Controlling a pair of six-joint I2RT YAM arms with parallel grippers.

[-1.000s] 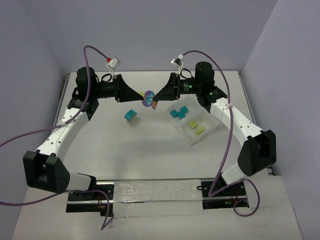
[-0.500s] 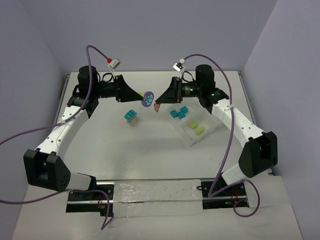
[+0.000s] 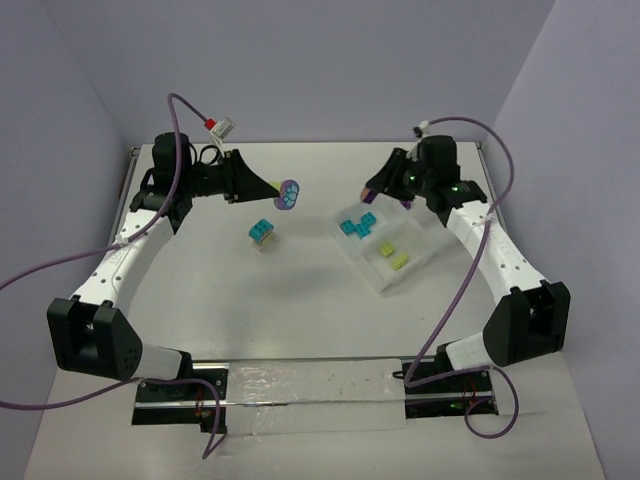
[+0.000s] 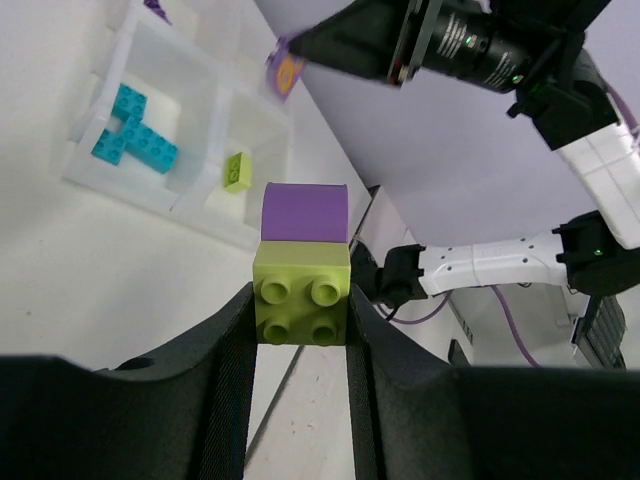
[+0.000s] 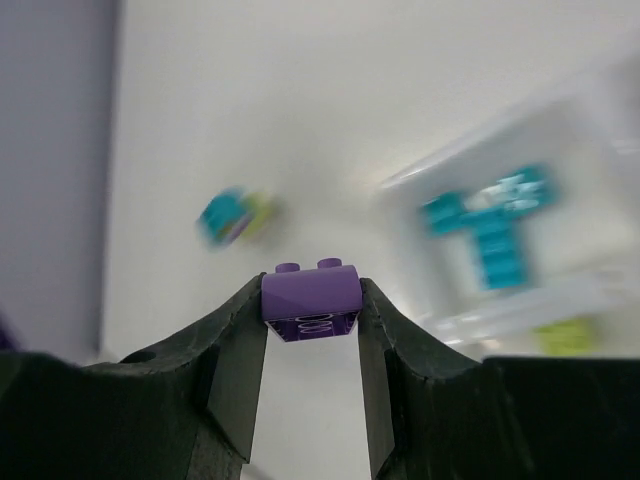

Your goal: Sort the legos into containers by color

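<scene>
My left gripper (image 3: 277, 190) is shut on a two-brick stack (image 3: 289, 194) and holds it in the air over the table's far middle. In the left wrist view its fingers clamp the lime green brick (image 4: 300, 300), with a purple brick (image 4: 304, 212) stuck on beyond it. My right gripper (image 3: 367, 192) is shut on a single purple brick (image 5: 310, 297) above the far left end of the clear tray (image 3: 383, 288). The tray holds cyan bricks (image 3: 357, 224) in one compartment and lime bricks (image 3: 392, 256) in another. A cyan and lime stack (image 3: 261, 233) stands on the table.
The tray lies at an angle right of centre. White table spreads in front of it. The walls of the enclosure stand close on the left, the right and the back. In the left wrist view the tray (image 4: 140, 195) lies beneath the right gripper (image 4: 288, 62).
The right gripper has closed on a purple brick and pulled back to the right, away from the left gripper's stack. The left gripper has drawn slightly left with its stack.
</scene>
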